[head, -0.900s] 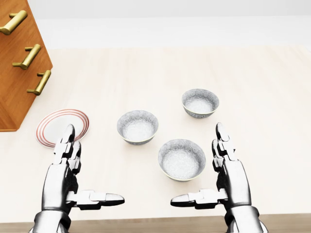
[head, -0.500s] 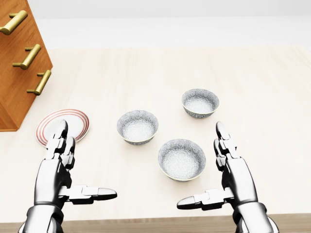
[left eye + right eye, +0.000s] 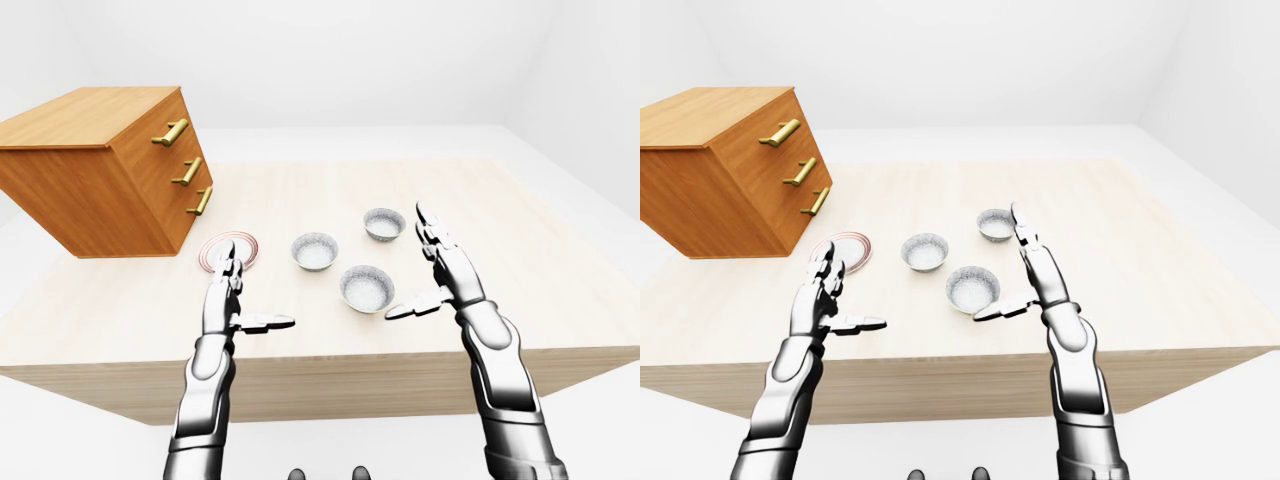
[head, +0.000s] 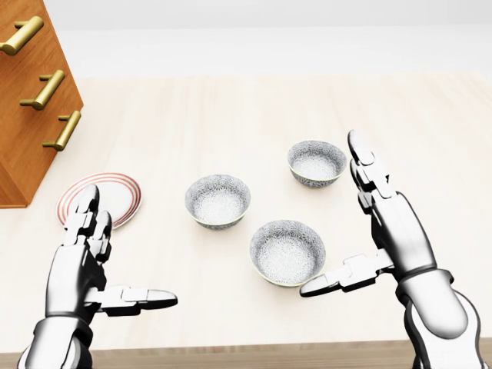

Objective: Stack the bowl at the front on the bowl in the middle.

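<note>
- Left-eye view: front bowl (image 3: 367, 288) upright, mouth up, round with no long axis, on the table (image 3: 520, 230) nearest its lower edge. Middle bowl (image 3: 314, 251) stands up-left of it, apart.
- Head view: right hand (image 4: 388, 223) spread open, empty, just right of the front bowl, higher and further outward than 0.5 s ago. Left hand (image 4: 77, 265) open, empty, slightly lower. Bowls unmoved.
- Right-eye view: third bowl (image 3: 993, 224) beside the right hand; plate (image 3: 850, 247) above the left hand.

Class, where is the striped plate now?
Head view, left side: the plate lies by the bottom corner of the drawer chest, above the left hand.
</note>
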